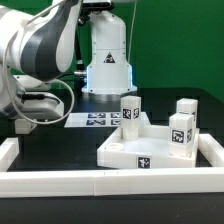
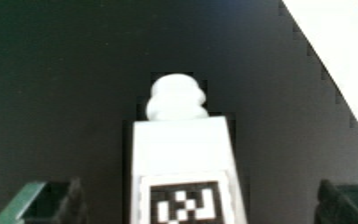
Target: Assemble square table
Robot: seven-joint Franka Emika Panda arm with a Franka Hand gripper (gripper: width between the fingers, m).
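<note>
White plastic marks every piece of the square table: the tabletop slab (image 1: 140, 150) lies flat toward the near edge of the black counter, on the exterior view's right, inside the low white barrier wall (image 1: 100, 182). Three leg blocks appear to stand upright on it, one (image 1: 130, 110) at its far corner and two (image 1: 182, 128) toward its right side. A fourth leg (image 2: 178, 160) lies in the wrist view, its screw tip (image 2: 176, 98) pointing away and a marker tag facing up. The gripper (image 2: 190, 200) hangs over it with its green-tipped fingers (image 2: 44, 203) spread wide on either side, holding nothing. The marker board (image 1: 93, 119) lies flat before the robot's base. My judgement: this is the approach to pick up the last leg. Next, the arm should descend, centred, and close on the leg's flat sides.
</note>
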